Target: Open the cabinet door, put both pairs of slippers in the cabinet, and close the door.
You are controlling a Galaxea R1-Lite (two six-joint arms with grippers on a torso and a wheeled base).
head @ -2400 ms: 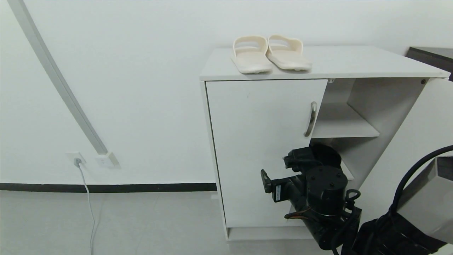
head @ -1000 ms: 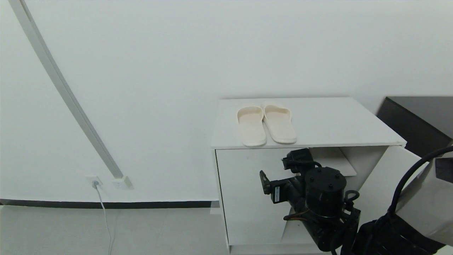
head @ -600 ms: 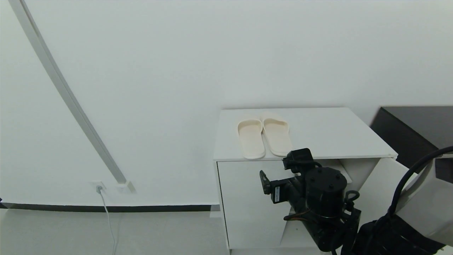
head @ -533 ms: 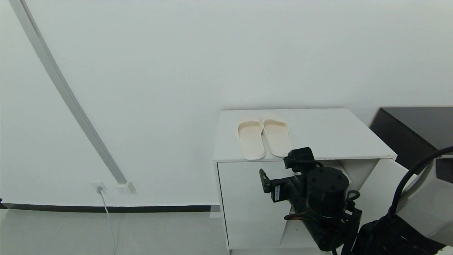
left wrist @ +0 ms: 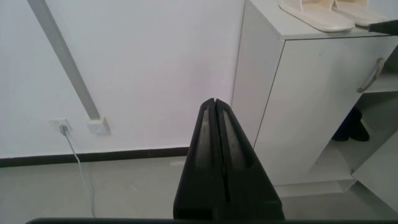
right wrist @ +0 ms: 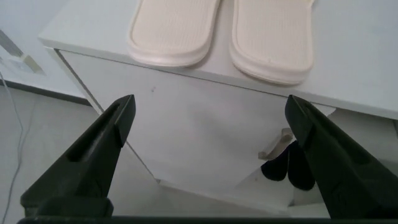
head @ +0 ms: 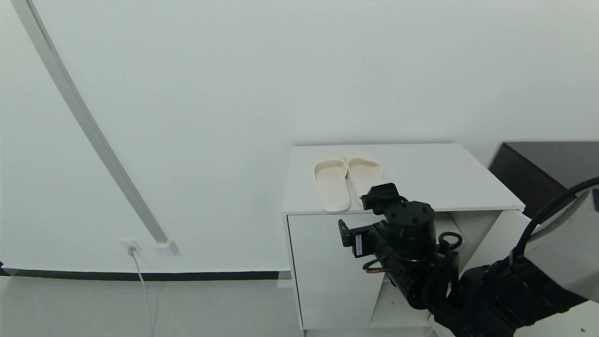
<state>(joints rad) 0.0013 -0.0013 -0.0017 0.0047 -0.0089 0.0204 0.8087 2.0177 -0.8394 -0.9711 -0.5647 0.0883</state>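
1. On top of the white cabinet (head: 421, 173), toward its left side: pair of cream slippers (head: 346, 180), side by side, touching, heels toward the front edge.
2. Left cabinet door (head: 323, 271) closed, with its curved metal handle (left wrist: 372, 74) at the inner edge; right door (head: 496, 234) swung open, shelves open to view behind it.
3. Inside the open side, on a low shelf: a dark item (left wrist: 350, 126), too shadowed to make out in detail.
4. Right pincer (right wrist: 210, 106) released, spread wide, grasping nothing; in front of the closed door's upper part, just below the cabinet's front edge and the cream slippers' heels, apart from both.
5. Left pincer (left wrist: 215, 102) clenched, fingers pressed flat together with nothing between; low and well apart from the cabinet, to its left, over the floor.
6. On the wall left of the cabinet: a slanting grey conduit strip (head: 84, 117) down to a socket (head: 128, 246) with a plugged-in cable.
7. Right of the cabinet: a dark piece of furniture (head: 538, 173).
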